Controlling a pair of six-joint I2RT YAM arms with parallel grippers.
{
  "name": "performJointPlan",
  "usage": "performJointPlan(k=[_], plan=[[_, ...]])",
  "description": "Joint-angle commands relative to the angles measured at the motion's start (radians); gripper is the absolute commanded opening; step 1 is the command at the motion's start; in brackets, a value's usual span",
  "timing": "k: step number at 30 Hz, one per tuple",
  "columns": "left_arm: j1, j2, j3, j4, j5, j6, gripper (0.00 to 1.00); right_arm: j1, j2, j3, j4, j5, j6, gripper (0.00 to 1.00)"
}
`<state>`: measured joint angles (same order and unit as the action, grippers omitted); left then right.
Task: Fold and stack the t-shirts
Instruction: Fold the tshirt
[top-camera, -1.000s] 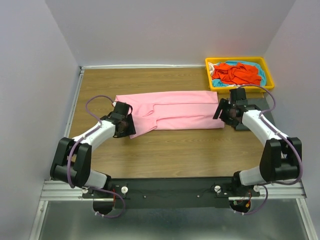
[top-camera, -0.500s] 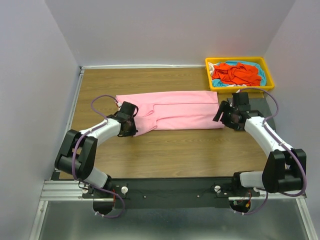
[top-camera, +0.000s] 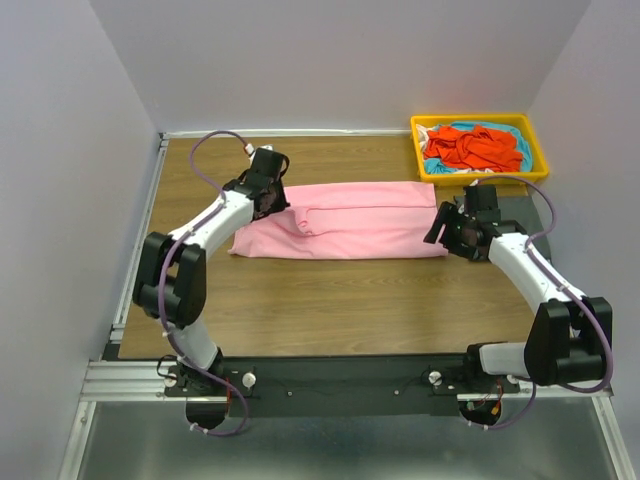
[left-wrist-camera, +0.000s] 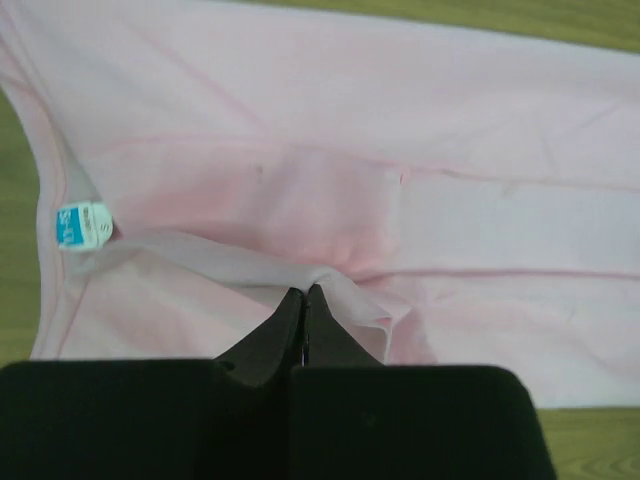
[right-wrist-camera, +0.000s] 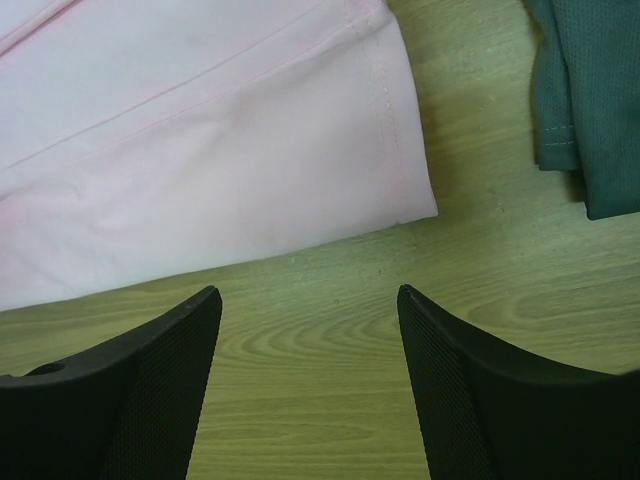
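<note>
I'm mid-fold on the pink t-shirt (top-camera: 345, 218), which lies across the tabletop (top-camera: 330, 300). Left jaws pinch a fold of cloth near its far left end; right jaws hang open just off its near right corner. Next, I reckon, that left end wants drawing rightward.

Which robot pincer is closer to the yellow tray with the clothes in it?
Right. The right pincer hangs open just short of the yellow tray, by the pink shirt's right end. The left pincer is far off, pinching the shirt's left end.
</note>
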<state>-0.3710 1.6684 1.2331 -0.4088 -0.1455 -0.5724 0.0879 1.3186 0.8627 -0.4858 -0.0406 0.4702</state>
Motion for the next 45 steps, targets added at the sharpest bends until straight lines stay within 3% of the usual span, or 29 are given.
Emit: performJointPlan(k=[1, 9, 17, 19, 20, 22, 25, 32, 34, 35, 39, 45], plan=[[0.015, 0.118, 0.106, -0.016, -0.071, 0.049, 0.0, 0.003, 0.008, 0.016, 0.013, -0.03, -0.016, 0.78], [0.052, 0.27, 0.267, -0.016, -0.091, 0.06, 0.02, 0.003, 0.047, 0.033, 0.026, -0.108, -0.054, 0.77], [0.09, 0.306, 0.267, 0.031, -0.04, 0.042, 0.07, 0.003, 0.108, 0.05, 0.087, -0.179, -0.038, 0.77], [0.093, 0.3, 0.261, 0.042, -0.031, 0.043, 0.15, 0.004, 0.122, 0.058, 0.092, -0.17, -0.033, 0.77], [0.098, 0.288, 0.253, 0.044, -0.026, 0.042, 0.32, 0.003, 0.132, 0.062, 0.095, -0.156, -0.024, 0.77], [0.104, 0.266, 0.238, 0.051, -0.02, 0.036, 0.49, 0.003, 0.137, 0.065, 0.101, -0.139, -0.015, 0.77], [0.13, 0.185, 0.177, 0.071, -0.005, 0.019, 0.59, 0.003, 0.145, 0.059, 0.115, -0.098, -0.002, 0.76], [0.213, -0.073, -0.085, 0.123, 0.061, -0.003, 0.53, -0.005, 0.162, 0.029, 0.199, -0.102, 0.042, 0.76], [0.225, -0.139, -0.177, 0.136, 0.093, -0.009, 0.47, -0.011, 0.171, 0.021, 0.225, -0.126, 0.074, 0.76], [0.236, -0.171, -0.234, 0.158, 0.118, -0.017, 0.39, -0.013, 0.183, 0.013, 0.254, -0.145, 0.093, 0.75], [0.253, -0.185, -0.322, 0.222, 0.217, -0.035, 0.16, -0.023, 0.22, -0.007, 0.332, -0.215, 0.133, 0.71], [0.311, -0.101, -0.382, 0.284, 0.276, -0.058, 0.12, -0.049, 0.267, -0.04, 0.408, -0.24, 0.148, 0.68]])
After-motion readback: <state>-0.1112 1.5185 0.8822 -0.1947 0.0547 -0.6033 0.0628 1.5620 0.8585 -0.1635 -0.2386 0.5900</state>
